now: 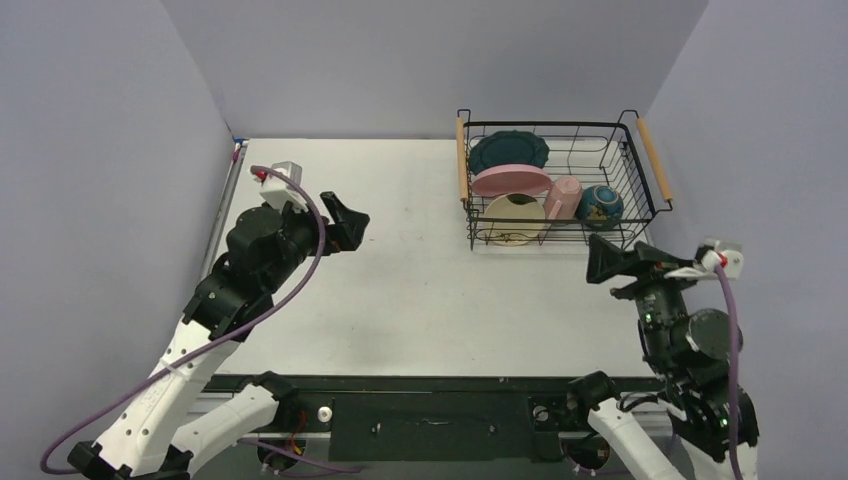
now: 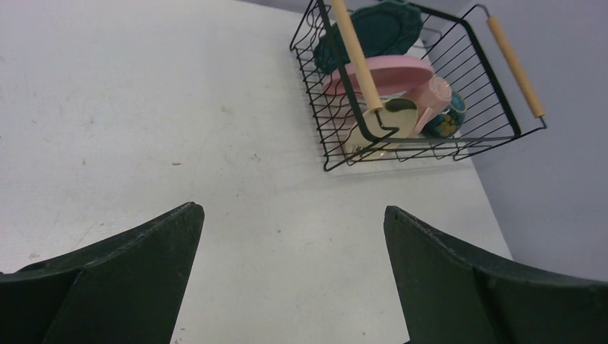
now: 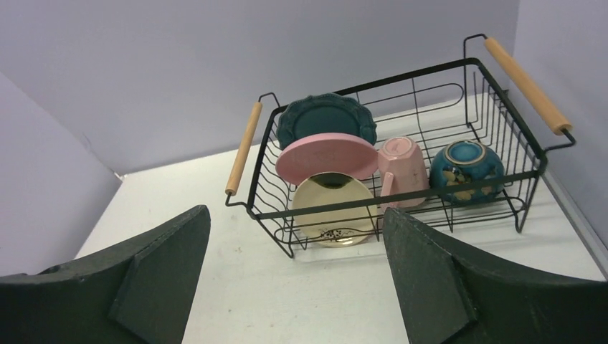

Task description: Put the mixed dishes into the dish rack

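The black wire dish rack (image 1: 640,205) with wooden handles stands at the back right of the table. Inside it lean a teal scalloped plate (image 1: 509,151), a pink plate (image 1: 511,180) and a cream dish (image 1: 514,220), with a pink cup (image 1: 563,198) and a dark-teal bowl (image 1: 599,206) beside them. The right wrist view shows the same rack (image 3: 401,203) and dishes. My left gripper (image 1: 345,222) hangs open and empty over the table's left middle, far from the rack. My right gripper (image 1: 597,262) is open and empty just in front of the rack's near right corner.
Purple walls close in the white table (image 1: 420,290) on three sides. A black rail (image 1: 420,385) runs along the near edge between the two arm bases. A purple cable loops off each wrist.
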`<state>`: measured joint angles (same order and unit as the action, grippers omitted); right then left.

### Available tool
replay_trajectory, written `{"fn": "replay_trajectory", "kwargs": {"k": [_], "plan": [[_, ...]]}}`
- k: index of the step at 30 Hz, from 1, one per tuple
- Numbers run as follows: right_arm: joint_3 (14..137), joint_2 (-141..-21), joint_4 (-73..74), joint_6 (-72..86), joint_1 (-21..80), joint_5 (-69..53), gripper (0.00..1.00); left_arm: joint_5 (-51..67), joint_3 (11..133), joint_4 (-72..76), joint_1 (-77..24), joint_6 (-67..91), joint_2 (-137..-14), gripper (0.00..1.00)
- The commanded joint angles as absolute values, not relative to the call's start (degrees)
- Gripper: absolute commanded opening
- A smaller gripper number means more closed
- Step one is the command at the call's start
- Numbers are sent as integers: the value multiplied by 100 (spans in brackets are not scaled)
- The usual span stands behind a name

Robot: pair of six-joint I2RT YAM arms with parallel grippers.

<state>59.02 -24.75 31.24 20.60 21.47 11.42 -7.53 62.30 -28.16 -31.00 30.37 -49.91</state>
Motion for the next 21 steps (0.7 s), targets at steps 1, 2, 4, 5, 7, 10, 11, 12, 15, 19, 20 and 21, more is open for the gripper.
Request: {"fn": "replay_trajectory", "kwargs": {"k": [1, 2, 4, 5, 7, 10, 11, 12, 15, 19, 20, 21], "plan": [[5999, -1755, 4054, 2531, 2166, 1715, 85, -893, 6565, -1991, -3076, 3145, -4542, 96], [6058, -1668, 4230, 2551, 2165, 1806, 85, -904, 6543, -1849, -3076, 3142, -4490, 97], [6287, -1438, 4436, 2556, 2157, 1944, 85, -936, 6515, -1671, -3076, 3133, -4354, 97], [6338, -1282, 4517, 2557, 2155, 2005, 85, -963, 6514, -1627, -3076, 3128, -4288, 97], [6480, -1091, 4600, 2587, 2158, 2167, 86, -1000, 6516, -1522, -3075, 3114, -4213, 97], [6700, -929, 4697, 2584, 2162, 2265, 86, -1015, 6525, -1440, -3075, 3112, -4148, 97], [6734, -891, 4747, 2584, 2155, 2275, 86, -1017, 6529, -1441, -3076, 3111, -4140, 97], [6791, -872, 4764, 2595, 2154, 2300, 86, -1001, 6534, -1441, -3072, 3111, -4122, 97], [6786, -812, 4797, 2662, 2146, 2375, 86, -973, 6502, -1463, -3075, 3123, -4086, 97], [6679, -803, 4673, 2613, 2137, 2175, 86, -959, 6451, -1482, -3076, 3116, -4028, 97], [6697, -884, 4683, 2618, 2128, 2204, 86, -958, 6447, -1484, -3076, 3114, -4008, 97], [6732, -930, 4750, 2662, 2092, 2289, 86, -958, 6437, -1489, -3076, 3101, -4008, 97]]}}
